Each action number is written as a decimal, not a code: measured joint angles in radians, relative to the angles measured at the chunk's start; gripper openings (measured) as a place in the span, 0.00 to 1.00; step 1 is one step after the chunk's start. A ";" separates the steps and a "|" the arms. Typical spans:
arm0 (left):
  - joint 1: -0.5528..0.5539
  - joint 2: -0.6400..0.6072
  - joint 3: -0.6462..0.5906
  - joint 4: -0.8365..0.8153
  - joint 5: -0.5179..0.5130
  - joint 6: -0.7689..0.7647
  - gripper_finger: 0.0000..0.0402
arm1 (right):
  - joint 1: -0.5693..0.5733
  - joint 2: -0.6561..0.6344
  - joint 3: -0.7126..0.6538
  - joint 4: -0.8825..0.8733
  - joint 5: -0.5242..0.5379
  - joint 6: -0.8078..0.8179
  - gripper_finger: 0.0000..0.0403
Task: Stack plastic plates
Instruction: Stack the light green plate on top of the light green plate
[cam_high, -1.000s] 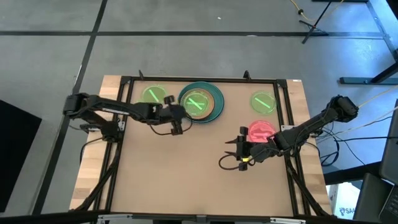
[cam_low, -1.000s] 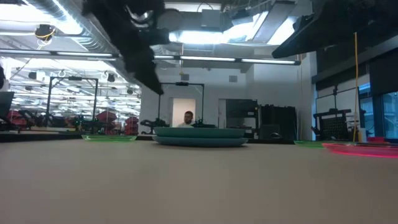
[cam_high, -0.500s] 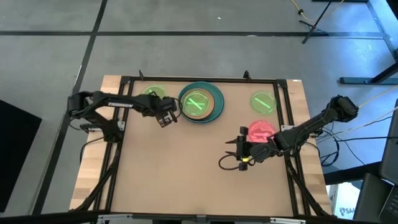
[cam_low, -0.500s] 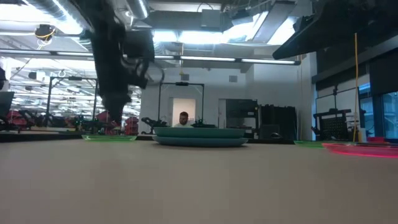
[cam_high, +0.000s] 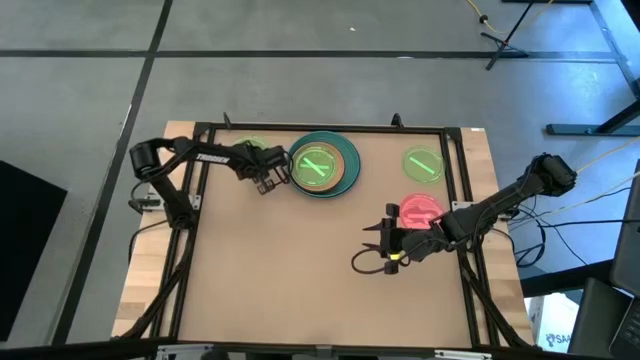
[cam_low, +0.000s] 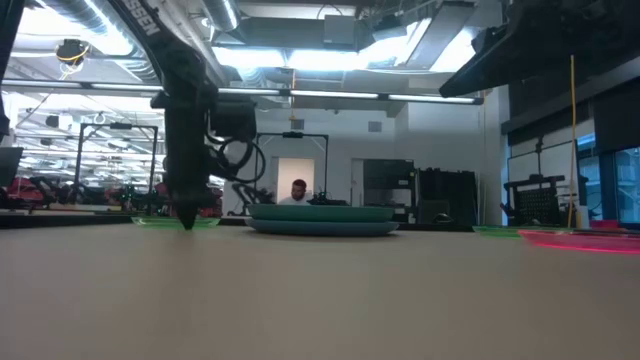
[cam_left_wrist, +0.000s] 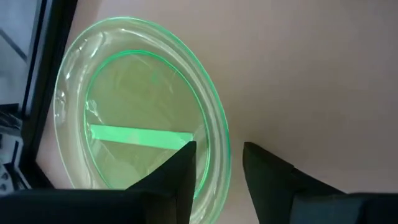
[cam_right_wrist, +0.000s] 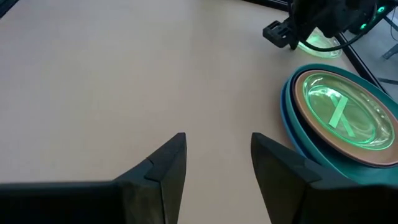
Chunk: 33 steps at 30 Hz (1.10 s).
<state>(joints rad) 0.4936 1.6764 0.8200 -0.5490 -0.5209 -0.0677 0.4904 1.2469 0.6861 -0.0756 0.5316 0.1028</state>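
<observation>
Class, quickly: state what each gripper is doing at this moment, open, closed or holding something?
Left gripper: open, fingers straddling the rim of the green plate.
Right gripper: open, holding nothing, over bare table.

Plate stack (cam_high: 322, 166) at table's (cam_high: 300, 290) back; single plates (cam_high: 423, 163) left and right.

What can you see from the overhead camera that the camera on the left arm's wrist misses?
Only the high view shows the plate stack, the green plate at the far right, the red-pink plate and the waiting right gripper. The left wrist view shows more closely the left gripper with its open fingers straddling a plate rim. Both show that neon-green plate and the brown table.
</observation>
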 joint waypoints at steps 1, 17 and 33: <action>0.006 0.002 0.001 0.002 -0.001 0.001 0.30 | 0.000 0.000 0.000 -0.001 0.000 0.000 0.42; 0.006 0.007 -0.003 0.051 -0.028 0.043 0.01 | 0.000 0.000 0.000 -0.002 0.000 0.003 0.42; -0.184 -0.214 0.038 0.116 -0.079 0.100 0.00 | 0.000 0.000 0.000 0.002 0.023 -0.003 0.42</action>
<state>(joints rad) 0.3094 1.4621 0.8584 -0.4334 -0.5995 0.0326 0.4904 1.2472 0.6861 -0.0734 0.5541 0.1001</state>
